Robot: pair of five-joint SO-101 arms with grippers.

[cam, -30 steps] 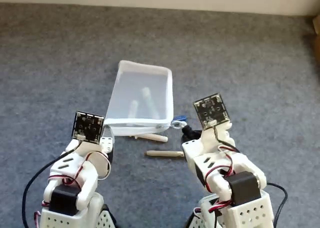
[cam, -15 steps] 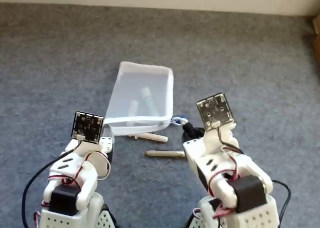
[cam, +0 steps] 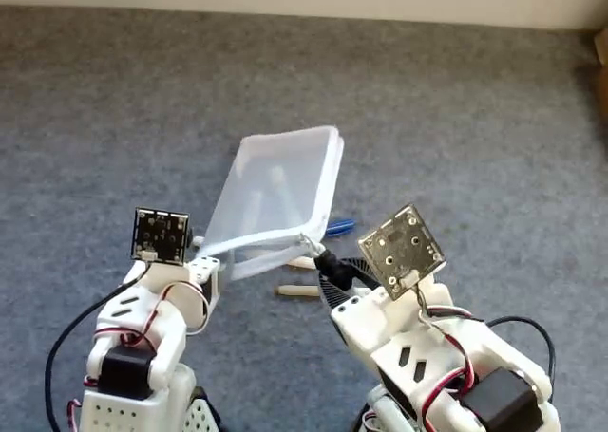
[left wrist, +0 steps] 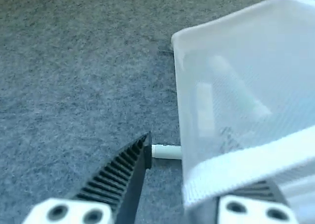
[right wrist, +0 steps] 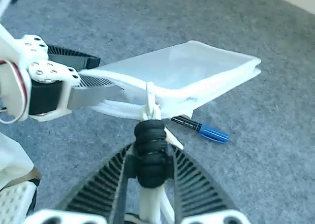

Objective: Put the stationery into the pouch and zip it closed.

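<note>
The white mesh pouch (cam: pixel 280 190) hangs tilted between both arms, its mouth end raised off the carpet. My right gripper (cam: pixel 323 261) is shut on the black zipper pull (right wrist: pixel 150 150) at the pouch's (right wrist: pixel 192 71) right corner. My left gripper (cam: pixel 204 258) stands open at the left corner, one finger under the pouch rim (left wrist: pixel 236 170) and the black finger (left wrist: pixel 128 170) outside it. Two pale items (left wrist: pixel 204 111) show through the mesh. A blue pen (cam: pixel 340 227) and two white pens (cam: pixel 296 291) lie on the carpet below the mouth.
Grey carpet (cam: pixel 456 119) covers the whole table, with free room beyond and to both sides of the pouch. One white pen (left wrist: pixel 166 151) lies just beyond my left gripper's (left wrist: pixel 172 170) black fingertip. The blue pen (right wrist: pixel 204 130) sits under the pouch's right edge.
The right arm pulled back and leftward with the zipper pull, lifting and tilting the pouch's mouth end. The blue pen now lies exposed. The left arm sank slightly.
</note>
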